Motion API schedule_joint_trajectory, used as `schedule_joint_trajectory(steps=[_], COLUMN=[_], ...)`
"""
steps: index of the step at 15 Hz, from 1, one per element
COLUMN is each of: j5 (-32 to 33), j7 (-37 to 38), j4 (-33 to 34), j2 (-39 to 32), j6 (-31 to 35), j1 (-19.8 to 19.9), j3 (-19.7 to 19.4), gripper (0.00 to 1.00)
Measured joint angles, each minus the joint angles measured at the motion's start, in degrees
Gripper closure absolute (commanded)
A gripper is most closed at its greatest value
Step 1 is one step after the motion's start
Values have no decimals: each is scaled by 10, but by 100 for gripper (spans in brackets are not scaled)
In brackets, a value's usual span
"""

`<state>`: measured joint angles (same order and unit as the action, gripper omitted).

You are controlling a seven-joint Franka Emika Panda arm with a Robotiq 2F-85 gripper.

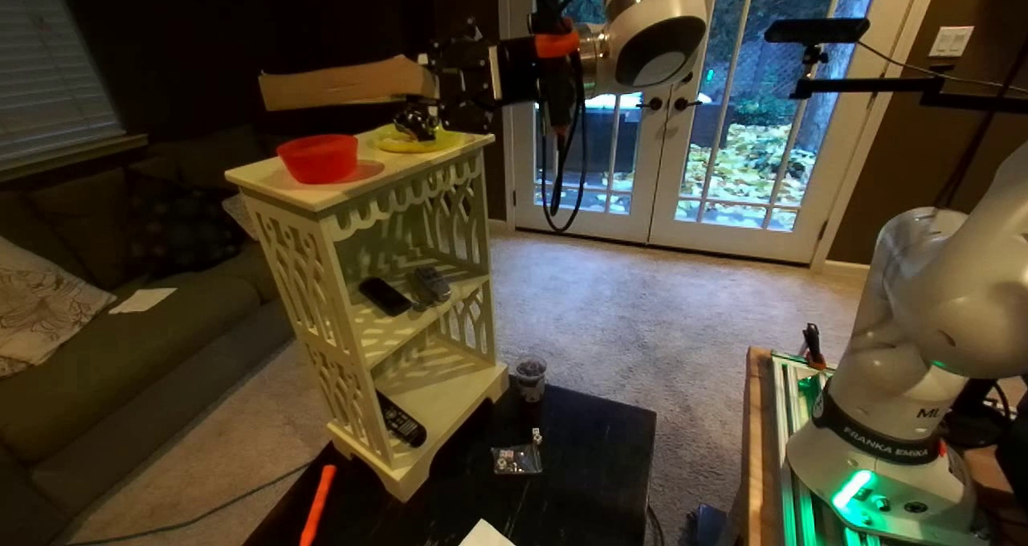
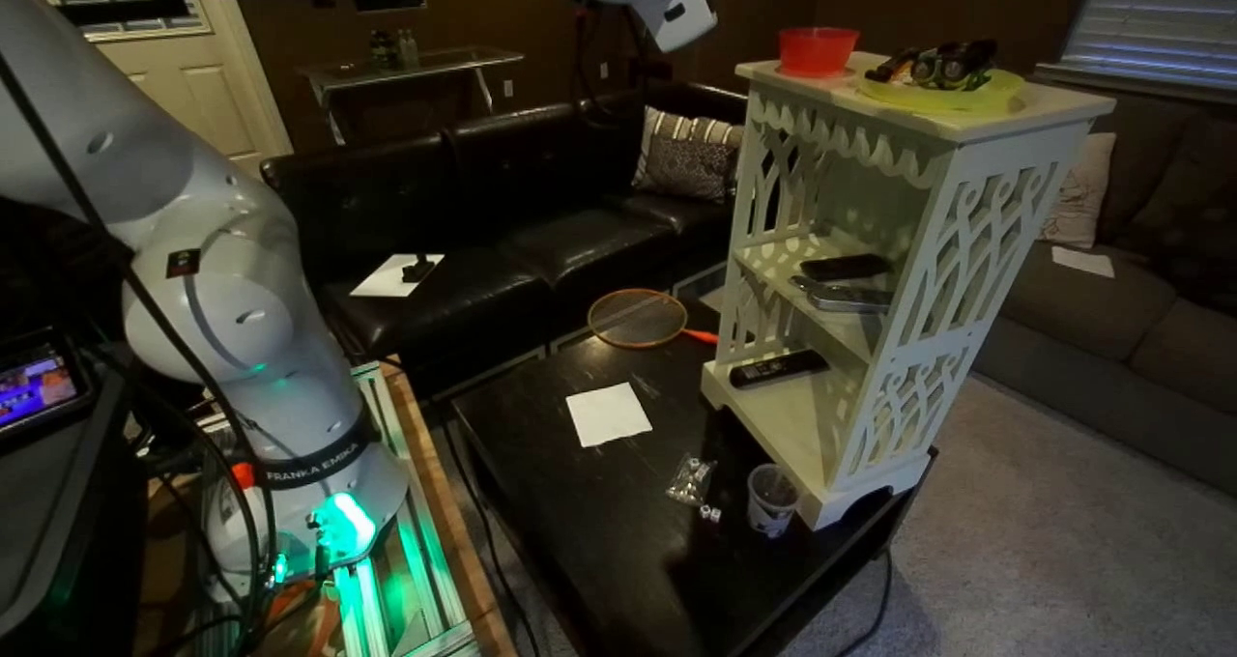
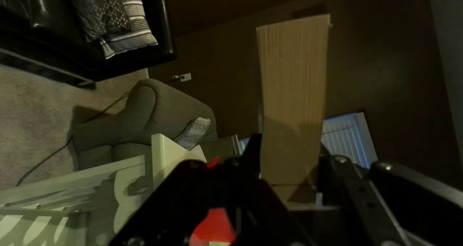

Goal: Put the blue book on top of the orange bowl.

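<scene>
Clasping 1 book, orange bowl below

The gripper clasps a thick book between its black fingers, the page edges in plain view. Parts of a red-orange bowl show behind the gripper; a cream scalloped shelf unit fills the lower left. Beyond are a grey fabric sofa, a black leather couch bearing a striped cushion, and a slatted window blind
</scene>
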<state>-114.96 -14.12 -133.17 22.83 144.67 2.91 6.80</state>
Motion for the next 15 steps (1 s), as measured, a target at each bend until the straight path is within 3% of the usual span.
schedule_joint_trajectory(steps=[2, 9, 15], j5=[-19, -192, -267], j7=[-21, -226, -360], j4=[0, 21, 74], j2=[-3, -9, -59], j6=[11, 71, 126], j1=[0, 17, 37], j3=[2, 38, 94], gripper=[92, 92, 92])
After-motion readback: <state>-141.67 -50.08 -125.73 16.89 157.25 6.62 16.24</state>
